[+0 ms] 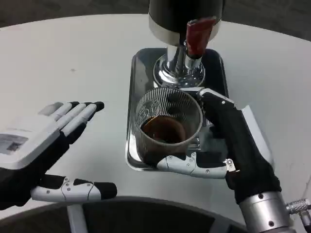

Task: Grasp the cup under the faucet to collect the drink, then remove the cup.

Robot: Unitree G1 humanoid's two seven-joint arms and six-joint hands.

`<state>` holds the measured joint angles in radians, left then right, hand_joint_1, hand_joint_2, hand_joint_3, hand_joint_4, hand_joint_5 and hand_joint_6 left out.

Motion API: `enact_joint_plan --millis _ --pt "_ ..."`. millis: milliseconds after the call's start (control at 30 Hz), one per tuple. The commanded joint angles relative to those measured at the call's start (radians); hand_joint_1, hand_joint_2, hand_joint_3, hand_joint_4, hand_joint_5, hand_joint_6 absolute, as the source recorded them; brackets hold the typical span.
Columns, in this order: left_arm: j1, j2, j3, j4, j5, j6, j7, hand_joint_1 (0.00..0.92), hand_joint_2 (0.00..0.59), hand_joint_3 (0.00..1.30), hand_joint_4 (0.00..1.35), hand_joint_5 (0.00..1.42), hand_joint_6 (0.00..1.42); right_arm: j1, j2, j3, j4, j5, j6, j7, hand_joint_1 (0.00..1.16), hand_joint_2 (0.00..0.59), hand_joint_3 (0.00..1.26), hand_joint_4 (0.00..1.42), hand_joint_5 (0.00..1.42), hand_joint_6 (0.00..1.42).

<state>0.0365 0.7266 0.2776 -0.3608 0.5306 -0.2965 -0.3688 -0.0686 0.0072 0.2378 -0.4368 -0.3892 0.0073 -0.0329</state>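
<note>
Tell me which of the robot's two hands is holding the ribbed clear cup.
The right hand holds the ribbed clear plastic cup, with fingers wrapped around it over the shiny metal tray. The left hand is open above the white table, touching nothing.

My right hand (233, 145) is black with white fingers; my left hand (43, 145) has a white back. The cup (167, 127) is clear, ribbed, holding dark brown drink. The faucet (198, 35) handle is red, the tray (141, 73) shiny silver, the surface (68, 63) white.

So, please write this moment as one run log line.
right hand: holds ribbed clear plastic cup | cup: dark drink inside, under red faucet lever | left hand: open
</note>
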Motion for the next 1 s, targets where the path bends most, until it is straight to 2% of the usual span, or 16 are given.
enact_joint_plan --millis 33,200,400,600,833,1000 --pt "0.023 -0.005 -0.012 -0.023 0.031 0.006 0.025 0.0 0.0 0.0 0.0 0.0 0.0 0.02 0.005 0.023 -0.065 0.011 -0.001 0.016 1.13 0.105 0.8 0.96 1.04 1.41" --pt "0.115 -0.031 0.023 -0.074 0.053 -0.079 0.117 0.0 0.0 0.0 0.0 0.0 0.0 0.038 -0.023 0.034 -0.147 0.012 0.017 0.073 1.13 0.105 0.8 0.96 1.04 1.41" --pt "0.215 -0.054 0.052 -0.087 0.053 -0.183 0.195 0.0 0.0 0.0 0.0 0.0 0.0 0.051 -0.061 0.017 -0.219 0.056 0.048 0.156 1.12 0.104 0.8 0.96 1.04 1.42" --pt "0.246 -0.07 0.037 -0.115 0.067 -0.188 0.188 0.0 0.0 0.0 0.0 0.0 0.0 0.071 -0.091 -0.005 -0.252 0.103 0.063 0.202 1.12 0.104 0.8 0.96 1.04 1.42" --pt "0.259 -0.086 0.011 -0.153 0.084 -0.171 0.165 0.0 0.0 0.0 0.0 0.0 0.0 0.161 -0.137 -0.037 -0.319 0.169 0.092 0.258 1.11 0.103 0.8 0.96 1.04 1.42" --pt "0.257 -0.091 -0.001 -0.162 0.093 -0.163 0.165 0.0 0.0 0.0 0.0 0.0 0.0 0.182 -0.154 -0.063 -0.352 0.197 0.099 0.269 1.1 0.103 0.8 0.96 1.04 1.42"
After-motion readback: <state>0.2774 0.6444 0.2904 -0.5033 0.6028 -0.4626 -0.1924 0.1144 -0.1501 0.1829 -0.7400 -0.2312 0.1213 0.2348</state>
